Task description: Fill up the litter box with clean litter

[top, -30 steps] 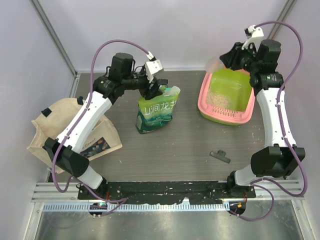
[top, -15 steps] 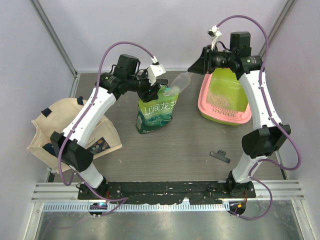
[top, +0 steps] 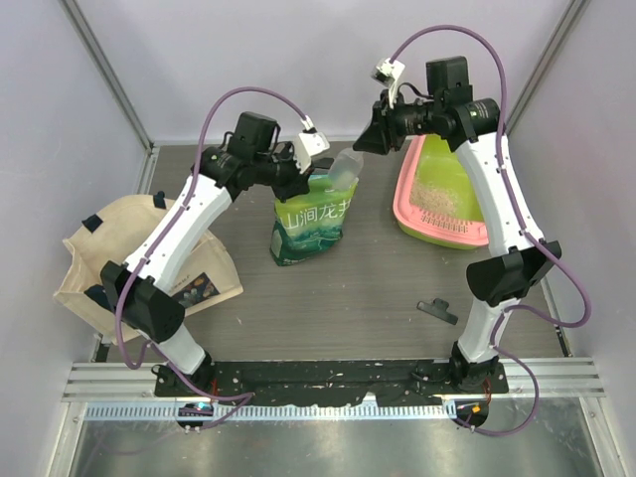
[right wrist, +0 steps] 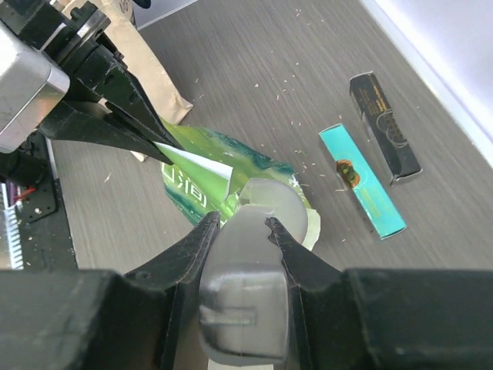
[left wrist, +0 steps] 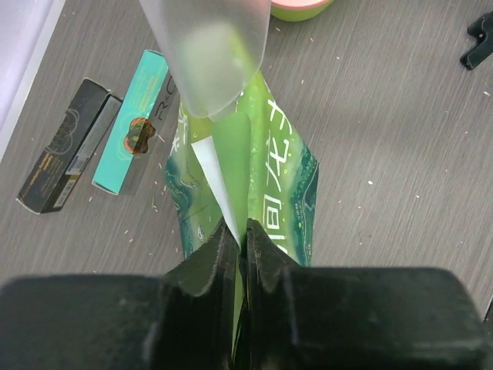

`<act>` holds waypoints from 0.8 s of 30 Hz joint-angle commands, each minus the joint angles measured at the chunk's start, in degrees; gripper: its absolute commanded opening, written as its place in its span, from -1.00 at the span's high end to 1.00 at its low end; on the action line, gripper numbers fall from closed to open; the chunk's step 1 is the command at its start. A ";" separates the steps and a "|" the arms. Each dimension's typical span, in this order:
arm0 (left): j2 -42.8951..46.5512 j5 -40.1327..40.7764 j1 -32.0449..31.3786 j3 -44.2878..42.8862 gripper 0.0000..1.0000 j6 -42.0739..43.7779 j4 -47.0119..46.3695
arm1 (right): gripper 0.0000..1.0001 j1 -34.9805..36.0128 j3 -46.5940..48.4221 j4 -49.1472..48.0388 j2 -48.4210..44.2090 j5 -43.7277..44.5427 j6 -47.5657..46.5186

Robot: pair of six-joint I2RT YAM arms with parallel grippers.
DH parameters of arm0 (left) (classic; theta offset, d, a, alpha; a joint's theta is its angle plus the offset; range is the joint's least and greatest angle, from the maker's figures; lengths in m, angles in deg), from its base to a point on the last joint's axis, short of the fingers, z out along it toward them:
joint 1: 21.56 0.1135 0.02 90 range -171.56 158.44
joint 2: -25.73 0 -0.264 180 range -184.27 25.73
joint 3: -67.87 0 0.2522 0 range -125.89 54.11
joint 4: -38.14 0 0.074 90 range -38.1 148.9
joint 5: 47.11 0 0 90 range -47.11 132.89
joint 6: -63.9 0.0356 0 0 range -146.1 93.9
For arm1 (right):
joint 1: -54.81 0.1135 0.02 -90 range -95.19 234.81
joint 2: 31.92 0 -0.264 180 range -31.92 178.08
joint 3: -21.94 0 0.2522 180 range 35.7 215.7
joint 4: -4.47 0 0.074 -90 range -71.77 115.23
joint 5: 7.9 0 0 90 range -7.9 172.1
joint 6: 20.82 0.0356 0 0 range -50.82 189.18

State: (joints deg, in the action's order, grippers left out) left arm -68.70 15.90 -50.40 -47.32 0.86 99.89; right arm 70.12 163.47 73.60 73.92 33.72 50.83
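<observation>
bag [left wrist: 285, 185]: glossy printed film | scoop [left wrist: 204, 54]: frosted translucent plastic | litter box [top: 437, 236]: smooth plastic | tote [top: 84, 253]: matt cloth | table [top: 348, 288]: matt wood-grain

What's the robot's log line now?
left gripper: shut on green bag | right gripper: shut on clear scoop, above bag mouth | litter box: some litter inside

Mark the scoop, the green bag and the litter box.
scoop [right wrist: 268, 205], right wrist view, on its clear bowl.
green bag [top: 313, 227], top external view, on the printed front.
litter box [top: 442, 232], top external view, on the near pink rim.
</observation>
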 commanded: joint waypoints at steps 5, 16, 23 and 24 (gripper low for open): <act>2.24 0.18 -0.16 0.35 1.00 -0.95 -0.17 | 0.98 1.21 4.51 3.86 0.15 3.20 -12.31; 2.67 3.86 -0.08 1.31 1.00 -3.31 -4.56 | 0.98 4.28 3.28 14.21 1.03 3.91 -28.47; 6.36 1.15 -0.16 6.94 1.00 -8.84 -14.49 | 0.98 8.50 4.16 21.44 3.23 4.00 -33.33; 7.58 0.45 -0.16 7.90 1.00 -9.81 -17.20 | 0.97 8.77 4.51 21.88 3.58 3.91 -33.42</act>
State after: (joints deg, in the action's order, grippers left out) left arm -66.04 18.74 -50.43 -42.25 -3.88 92.04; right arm 76.87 165.94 87.70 75.71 38.85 20.01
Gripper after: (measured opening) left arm 0.012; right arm 0.330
